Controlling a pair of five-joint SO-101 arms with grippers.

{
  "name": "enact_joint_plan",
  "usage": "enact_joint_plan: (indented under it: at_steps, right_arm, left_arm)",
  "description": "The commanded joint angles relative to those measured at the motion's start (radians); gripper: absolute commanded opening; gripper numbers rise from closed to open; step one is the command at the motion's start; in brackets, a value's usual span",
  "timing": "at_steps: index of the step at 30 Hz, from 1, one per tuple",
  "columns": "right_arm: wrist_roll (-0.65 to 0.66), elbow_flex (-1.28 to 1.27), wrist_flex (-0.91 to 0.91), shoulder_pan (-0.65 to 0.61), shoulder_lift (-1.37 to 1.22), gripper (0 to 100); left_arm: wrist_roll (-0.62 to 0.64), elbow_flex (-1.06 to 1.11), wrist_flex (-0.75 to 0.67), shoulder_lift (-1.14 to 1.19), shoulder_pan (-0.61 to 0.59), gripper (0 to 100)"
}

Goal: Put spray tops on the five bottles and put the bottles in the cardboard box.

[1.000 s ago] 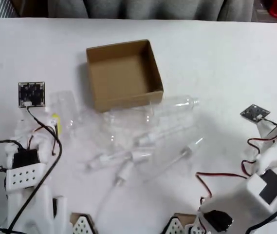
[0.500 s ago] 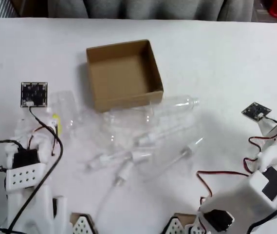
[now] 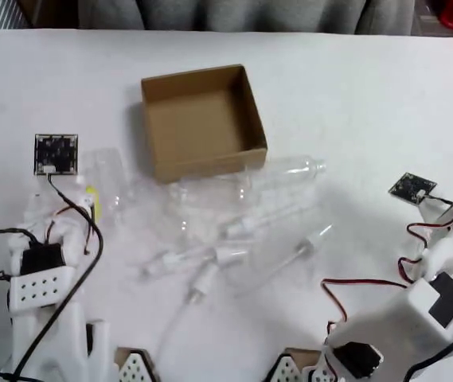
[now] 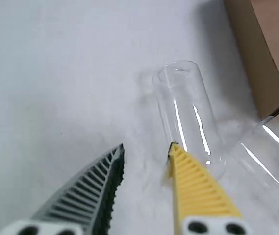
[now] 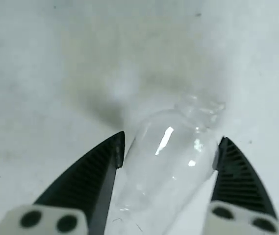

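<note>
White table [image 3: 353, 87] under both arms: your left gripper [image 4: 146, 146] stands wide and empty, a lying bottle [image 4: 188, 112] just beside its yellow finger [image 4: 198, 191], the box [image 4: 266, 49] beyond that. Your right gripper [image 5: 172, 137] holds a second bottle [image 5: 168, 152] between its fingers. Spray tops [image 3: 210, 259] lie loose between the two arms.

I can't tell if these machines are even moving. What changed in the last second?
Very little. The right arm edged slightly toward the bottles, its jaws closed on one bottle just below the neck. The left arm nudged a touch sideways early on, jaws open beside another bottle. Nothing was grasped or let go. The cardboard box, other bottles and spray tops stayed put.
</note>
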State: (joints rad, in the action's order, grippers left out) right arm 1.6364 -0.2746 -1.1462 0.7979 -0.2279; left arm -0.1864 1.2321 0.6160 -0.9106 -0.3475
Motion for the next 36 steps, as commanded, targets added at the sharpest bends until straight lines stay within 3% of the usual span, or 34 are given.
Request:
enact_joint_plan:
  at_steps: [1, 5, 12, 20, 26, 31, 36]
  right_arm:
    - [0.014, 0.051, -0.012, -0.002, 0.067, 12.7]
    - [0.012, 0.071, -0.016, -0.002, 0.068, 1.4]
    - [-0.037, 0.164, -0.157, 0.019, 0.068, 1.6]
    - [-0.525, 0.405, -0.483, -0.096, 0.068, 1.6]
    - [-0.848, 0.493, -0.57, -0.282, 0.068, 1.6]
    - [-1.013, 0.42, -0.57, -0.412, 0.116, 1.6]
    - [-1.119, 0.221, -0.513, -0.53, 0.32, 1.6]
  left_arm:
    - [-0.012, 0.0, -0.029, 0.001, 0.016, 16]
    - [-0.014, 0.0, -0.029, 0.001, 0.016, 16]
    - [-0.014, 0.0, -0.029, 0.001, 0.016, 16]
    - [-0.014, 0.0, -0.029, 0.001, 0.016, 16]
    - [-0.014, 0.0, -0.028, 0.001, 0.016, 16]
    - [-0.014, 0.0, -0.023, 0.001, 0.015, 16]
    - [-0.014, 0.0, -0.023, 0.001, 0.015, 16]
